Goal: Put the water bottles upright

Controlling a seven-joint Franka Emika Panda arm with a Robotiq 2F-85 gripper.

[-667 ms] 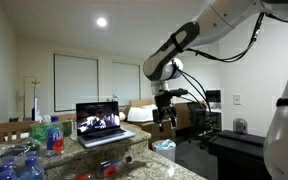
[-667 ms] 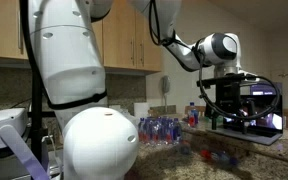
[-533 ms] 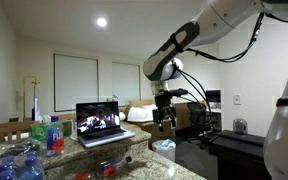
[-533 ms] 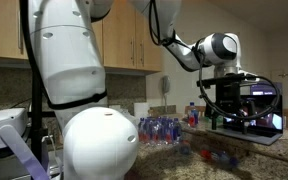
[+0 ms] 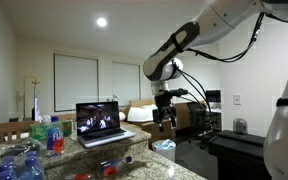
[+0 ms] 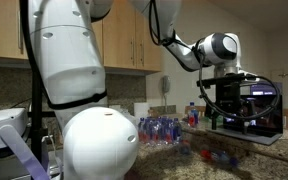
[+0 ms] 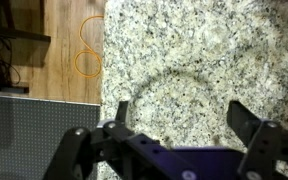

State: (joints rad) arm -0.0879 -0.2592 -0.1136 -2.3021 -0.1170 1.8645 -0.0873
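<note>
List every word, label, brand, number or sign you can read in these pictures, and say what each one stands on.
No text here can be read.
Label bands on the small clear plastic water bottles: red and blue, too small and blurred to read.
Lit screen of the open silver laptop: a blurred picture, no legible words.

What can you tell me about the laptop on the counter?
The laptop is open, its lid near upright, its screen lit with a dark picture. The base looks silver-grey and lies flat on the granite counter. Beside it stand upright bottles; before it lie fallen bottles. The open tool hangs apart from it, touching nothing.
</note>
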